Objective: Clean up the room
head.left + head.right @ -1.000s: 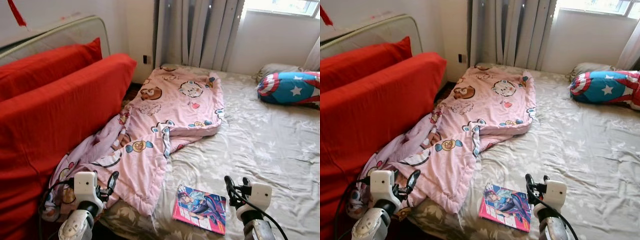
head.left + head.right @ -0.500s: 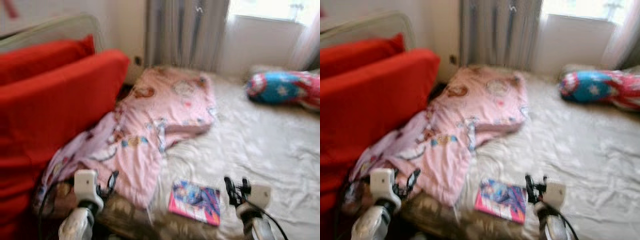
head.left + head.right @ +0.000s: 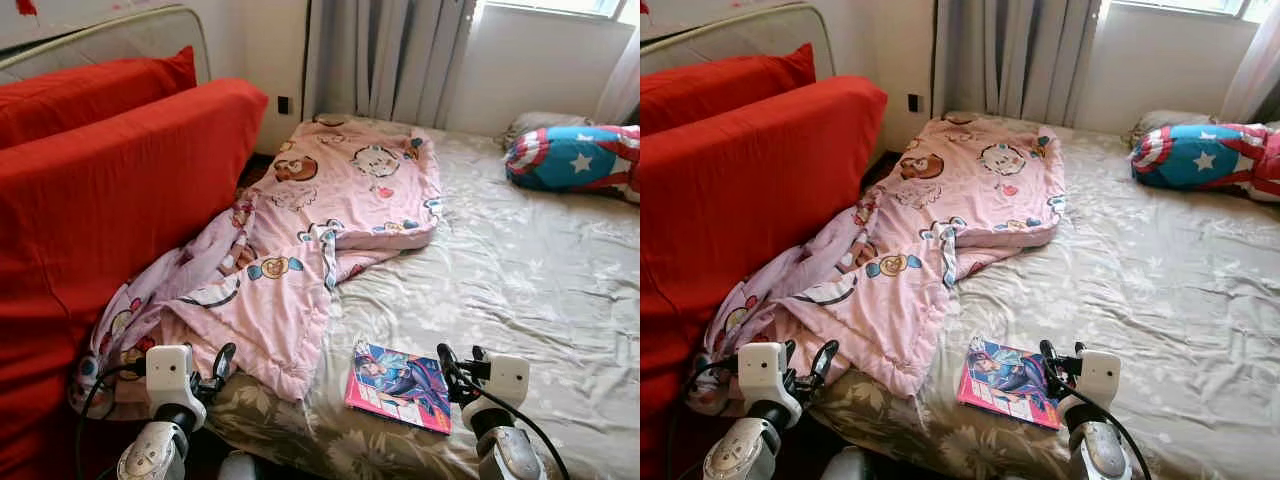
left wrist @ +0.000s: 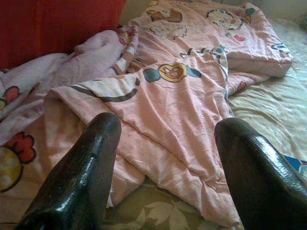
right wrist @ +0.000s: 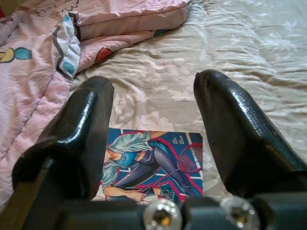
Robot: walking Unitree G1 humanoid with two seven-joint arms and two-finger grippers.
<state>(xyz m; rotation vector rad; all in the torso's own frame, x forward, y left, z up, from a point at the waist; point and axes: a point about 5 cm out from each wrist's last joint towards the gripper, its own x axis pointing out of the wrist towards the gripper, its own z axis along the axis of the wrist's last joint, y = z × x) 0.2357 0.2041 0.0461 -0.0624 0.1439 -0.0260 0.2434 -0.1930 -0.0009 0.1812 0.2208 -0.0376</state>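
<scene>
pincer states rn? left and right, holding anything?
Left pincer: open, empty, above the pink blanket.
Right pincer: open, empty, above the book on the bed.

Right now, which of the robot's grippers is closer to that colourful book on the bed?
Right. The right gripper hovers at the book's edge; the left gripper hangs over the pink blanket, well aside.
</scene>
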